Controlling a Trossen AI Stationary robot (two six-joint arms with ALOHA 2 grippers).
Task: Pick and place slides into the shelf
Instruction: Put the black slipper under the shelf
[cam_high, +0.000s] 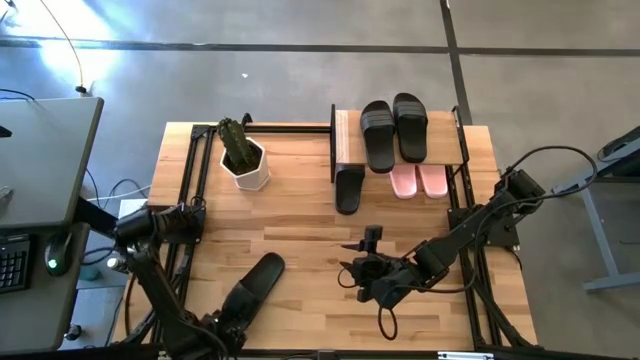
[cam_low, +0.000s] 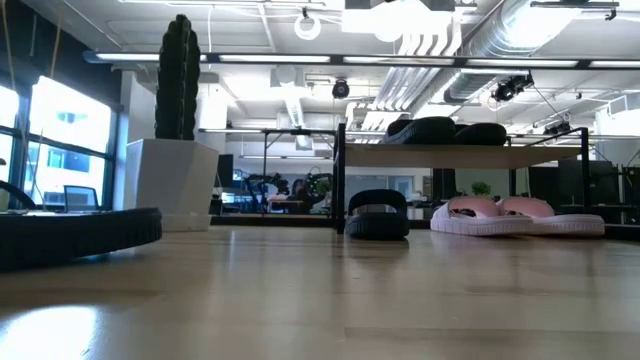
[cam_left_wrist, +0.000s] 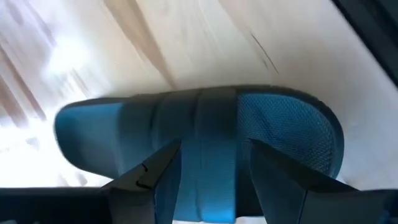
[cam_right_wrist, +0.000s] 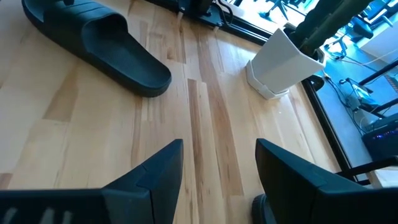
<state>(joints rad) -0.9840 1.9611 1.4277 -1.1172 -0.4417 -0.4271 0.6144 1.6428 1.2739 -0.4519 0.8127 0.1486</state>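
Black slide (cam_left_wrist: 199, 143) between the spread fingers (cam_left_wrist: 149, 180) of the left pincer (cam_left_wrist: 214, 180), ungripped

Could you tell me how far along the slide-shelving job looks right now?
Done: two black slides lie on the shelf top, pink pair underneath, one black slide beside them. In hand: the left gripper straddles the last black slide near the table's front, not lifted. The right gripper waits open.

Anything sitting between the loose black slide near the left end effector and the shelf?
Nothing visible blocks it. Bare table lies between the black slide and the shelf; the plant pot stands off to one side.
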